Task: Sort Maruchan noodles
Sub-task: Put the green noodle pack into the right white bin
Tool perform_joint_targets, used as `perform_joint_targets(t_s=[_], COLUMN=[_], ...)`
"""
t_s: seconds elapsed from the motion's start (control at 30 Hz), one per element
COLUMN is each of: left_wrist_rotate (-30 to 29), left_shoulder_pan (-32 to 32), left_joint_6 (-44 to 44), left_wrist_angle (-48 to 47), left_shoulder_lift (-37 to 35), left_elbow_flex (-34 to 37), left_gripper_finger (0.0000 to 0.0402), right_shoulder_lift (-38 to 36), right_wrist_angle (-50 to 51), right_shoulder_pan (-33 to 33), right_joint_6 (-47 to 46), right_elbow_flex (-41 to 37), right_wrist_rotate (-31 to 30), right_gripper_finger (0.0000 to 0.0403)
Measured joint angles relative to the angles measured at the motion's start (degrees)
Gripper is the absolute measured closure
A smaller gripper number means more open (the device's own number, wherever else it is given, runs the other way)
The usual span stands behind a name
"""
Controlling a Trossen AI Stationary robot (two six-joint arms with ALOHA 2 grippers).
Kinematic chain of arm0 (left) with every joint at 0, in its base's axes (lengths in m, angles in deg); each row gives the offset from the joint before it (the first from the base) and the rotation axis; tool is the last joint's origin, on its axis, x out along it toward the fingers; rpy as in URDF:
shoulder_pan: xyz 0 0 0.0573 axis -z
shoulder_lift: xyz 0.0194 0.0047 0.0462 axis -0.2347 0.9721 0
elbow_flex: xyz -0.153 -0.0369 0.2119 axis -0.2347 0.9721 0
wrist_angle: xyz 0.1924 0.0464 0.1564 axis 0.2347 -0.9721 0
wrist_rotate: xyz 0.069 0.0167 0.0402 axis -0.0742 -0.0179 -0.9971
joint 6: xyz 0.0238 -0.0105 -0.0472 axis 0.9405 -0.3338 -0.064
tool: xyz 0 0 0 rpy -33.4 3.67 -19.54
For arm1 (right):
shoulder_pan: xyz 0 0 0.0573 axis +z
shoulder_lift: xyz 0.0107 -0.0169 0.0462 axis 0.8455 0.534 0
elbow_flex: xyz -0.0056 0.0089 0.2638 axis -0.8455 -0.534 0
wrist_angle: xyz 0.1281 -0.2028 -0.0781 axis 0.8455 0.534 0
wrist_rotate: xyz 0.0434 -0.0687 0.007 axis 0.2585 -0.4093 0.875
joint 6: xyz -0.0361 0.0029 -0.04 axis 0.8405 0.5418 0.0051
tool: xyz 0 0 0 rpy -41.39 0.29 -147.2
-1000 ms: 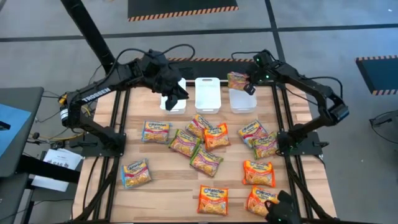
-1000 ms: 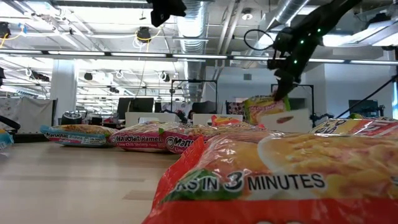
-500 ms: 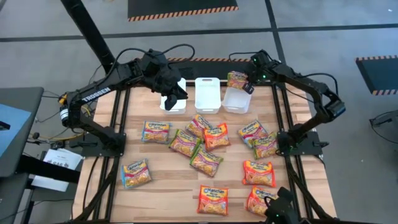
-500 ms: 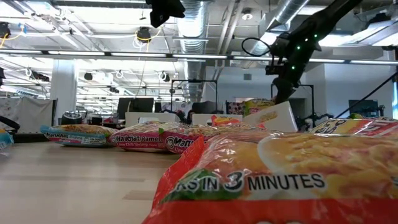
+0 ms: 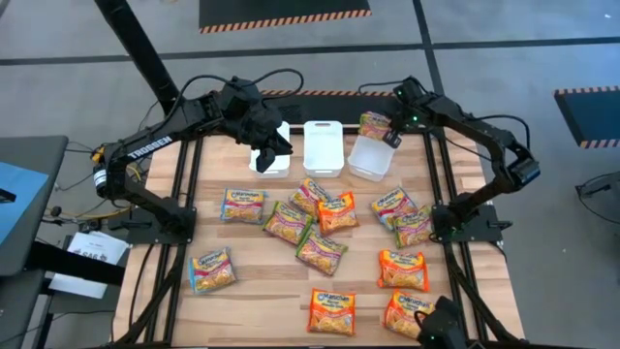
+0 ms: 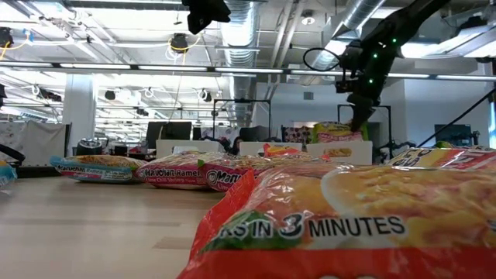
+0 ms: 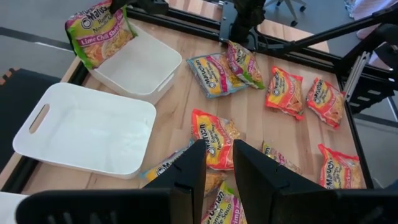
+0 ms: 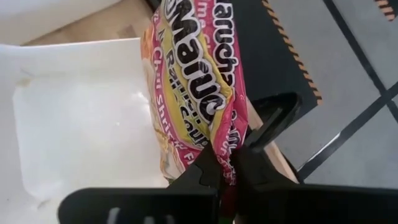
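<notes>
Maruchan noodles (image 5: 320, 225) lie scattered over the middle and near half of the wooden tabletop (image 5: 262, 281), orange-red, green-yellow and pale packets loosely mixed, some overlapping. At the far edge stand three white trays in a row. The left gripper (image 5: 272, 145) hovers over the left tray (image 5: 274, 165), jaws a little apart and holding nothing, as the left wrist view shows. The middle tray (image 5: 324, 147) looks empty. The right tray (image 5: 369, 159) sits skewed from the row. The right gripper (image 5: 390, 136) is at its far right corner, jaws closed on the edge of a pink and green lime chili shrimp packet (image 8: 193, 93), which hangs at the tray's far rim, partly outside it.

The step in hand looks like the drop of this packet into the right tray. Next, the right arm likely needs to carry the packet inward over the tray floor before letting go; released here, it could slide off the rim
</notes>
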Motion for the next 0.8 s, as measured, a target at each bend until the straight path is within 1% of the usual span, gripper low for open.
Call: perform_joint_targets(t_s=[0.17, 0.37, 0.67, 0.8], left_wrist_rotate=[-0.03, -0.04, -0.03, -0.03], left_shoulder_pan=[0.0, 0.0, 0.0, 0.0], left_joint_6=[0.0, 0.02, 0.15, 0.15], left_wrist_angle=[-0.04, -0.03, -0.02, -0.02], left_shoulder_lift=[0.0, 0.0, 0.0, 0.0], left_elbow_flex=[0.0, 0.0, 0.01, 0.02], left_gripper_finger=[0.0335, 0.0335, 0.0335, 0.0335], right_shoulder_lift=[-1.24, -4.58, -4.72, -5.01], right_wrist_angle=[1.7, 1.8, 3.42, 4.63], right_shoulder_pan=[0.02, -0.11, 0.44, 2.1], right_joint_6=[0.19, 1.31, 1.19, 0.6], right_elbow_flex=[0.02, 0.02, 0.02, 0.02], right_wrist_rotate=[-2.41, -3.44, -3.86, -6.45], right_gripper_finger=[0.0377, 0.0378, 0.038, 0.038])
